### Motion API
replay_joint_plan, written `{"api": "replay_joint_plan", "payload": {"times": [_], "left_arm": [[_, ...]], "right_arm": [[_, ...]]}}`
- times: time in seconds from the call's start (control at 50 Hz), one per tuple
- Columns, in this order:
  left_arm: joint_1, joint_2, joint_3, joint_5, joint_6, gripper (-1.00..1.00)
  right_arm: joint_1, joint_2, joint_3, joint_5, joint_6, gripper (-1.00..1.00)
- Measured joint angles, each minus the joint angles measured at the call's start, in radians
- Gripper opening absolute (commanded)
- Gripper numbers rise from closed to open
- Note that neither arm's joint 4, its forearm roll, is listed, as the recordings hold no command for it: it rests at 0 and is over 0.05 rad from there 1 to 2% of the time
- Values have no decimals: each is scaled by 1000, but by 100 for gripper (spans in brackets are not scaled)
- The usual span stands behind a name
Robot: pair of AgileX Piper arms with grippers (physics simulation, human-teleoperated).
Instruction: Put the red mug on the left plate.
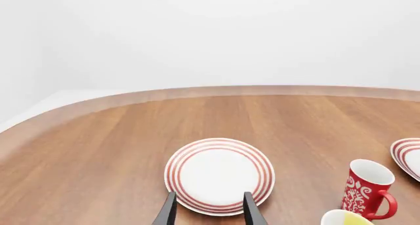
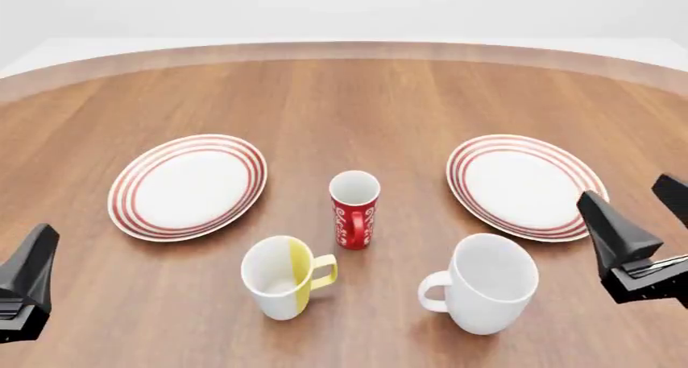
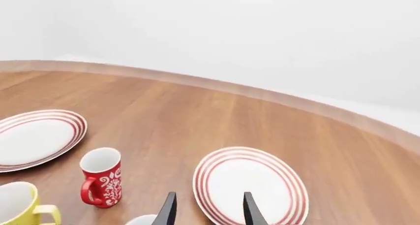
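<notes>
Since the red mug (image 2: 354, 209) stands upright on the worktop (image 2: 366, 102), well apart from both pincers and off any plate, nothing of the task looks done yet.

Left pincer (image 1: 210, 209): fingers parted, nothing between them, in the wrist view they frame the near rim of the left plate (image 2: 189, 186). Plate is bare, just ahead of that pincer. Red mug sits ahead and off to its right side, beside the plate but not touching it.

Right pincer (image 3: 208, 208): also spread, holding nothing, pointed at the right plate (image 2: 526, 185). Red mug is ahead and to its left, farther than that plate's near rim.

Left to do, my read: reach, grip, lift, carry over the left plate, set down. All of it.

Obstacles:
- yellow-and-white mug (image 2: 283, 276) stands between the left pincer and the red mug, nearer the red mug; its handle points toward the red mug. A direct low reach from the left would likely clip it.
- big white mug (image 2: 484, 283) sits likewise between the right pincer and the red mug.
- red mug's handle faces the arms' side, toward the gap between those two mugs.

Coming in from above seems safer than sweeping low.
</notes>
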Motion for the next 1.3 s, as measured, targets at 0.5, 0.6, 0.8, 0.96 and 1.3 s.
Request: {"api": "replay_joint_plan", "payload": {"times": [0.5, 0.6, 0.8, 0.96, 1.3], "left_arm": [[0, 0, 0, 0, 0, 100], [0, 0, 0, 0, 0, 100], [0, 0, 0, 0, 0, 100], [0, 0, 0, 0, 0, 100], [0, 0, 0, 0, 0, 100]], "right_arm": [[117, 258, -118, -66, -37, 100], [136, 300, -148, -58, -40, 100], [177, 374, -207, -32, -47, 100], [214, 425, -252, -10, -49, 100], [282, 503, -352, 56, -11, 100]]}}
